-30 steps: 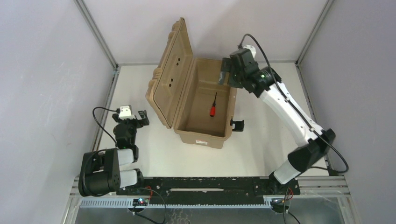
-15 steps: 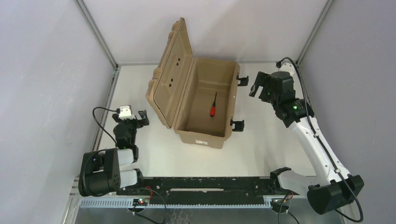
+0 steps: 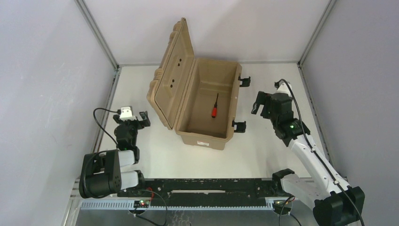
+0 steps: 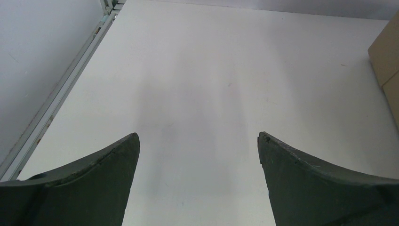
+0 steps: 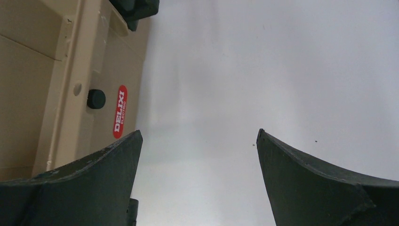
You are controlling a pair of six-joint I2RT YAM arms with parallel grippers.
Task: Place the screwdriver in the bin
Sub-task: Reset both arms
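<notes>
- Nearest to me, the left arm (image 3: 108, 172) sits folded up at the near left corner of the white table (image 3: 211, 162).
- The left claw (image 3: 139, 118) is low over the table. In its own camera, its two dark fingers (image 4: 89, 188) stand wide apart with only bare table between them. It holds nothing.
- On the right side, the right arm (image 3: 310, 160) reaches up from its base, and the right claw (image 3: 260, 102) hangs just to the right of the bin (image 3: 202, 136). It is not touching it.
- From the right wrist camera I see that claw's fingers (image 5: 84, 188) spread wide too. There is nothing between them, just table. The tan side of the bin shows on the left, with a red sticker (image 5: 120, 111) and a small black knob (image 5: 96, 99) on it.
- The bin stands in the middle of the table, a bit toward the far end. It has a small white label (image 3: 203, 142) on its near wall and two black latches (image 3: 239, 126) on its right side.
- The screwdriver (image 3: 215, 107) lies flat on the floor of the bin. Its red handle is nearer to me and its thin dark tip points away.
- The lid (image 3: 171, 70) is swung open and stands up on the bin's left side.
</notes>
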